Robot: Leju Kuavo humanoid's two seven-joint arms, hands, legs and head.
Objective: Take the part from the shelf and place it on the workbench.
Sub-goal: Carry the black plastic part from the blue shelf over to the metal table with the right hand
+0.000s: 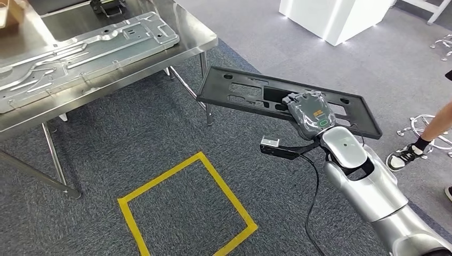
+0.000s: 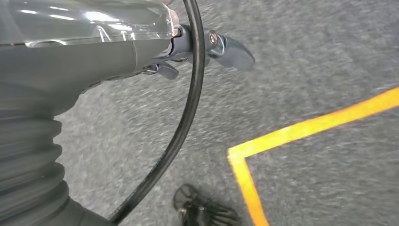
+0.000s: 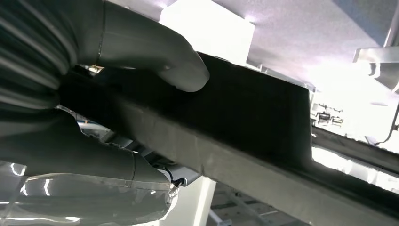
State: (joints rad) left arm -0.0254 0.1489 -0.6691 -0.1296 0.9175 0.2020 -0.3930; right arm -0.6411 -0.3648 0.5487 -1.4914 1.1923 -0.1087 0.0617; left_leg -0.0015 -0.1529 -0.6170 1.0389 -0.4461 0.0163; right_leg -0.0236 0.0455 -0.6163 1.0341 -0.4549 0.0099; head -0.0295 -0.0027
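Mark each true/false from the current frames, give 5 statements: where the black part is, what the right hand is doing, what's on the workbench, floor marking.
1. The right hand holds the black part in the air, off the workbench. True.
2. The black part already rests on the workbench. False: it hangs beside the bench, over the carpet, with no contact.
3. A stamped silver metal panel lies on the workbench. True.
4. The yellow tape square on the floor is marked on the workbench top. False: it is on the grey carpet, in front of the bench.
5. The left hand grips the black part too. False: it hangs over the carpet, holding nothing that can be seen.
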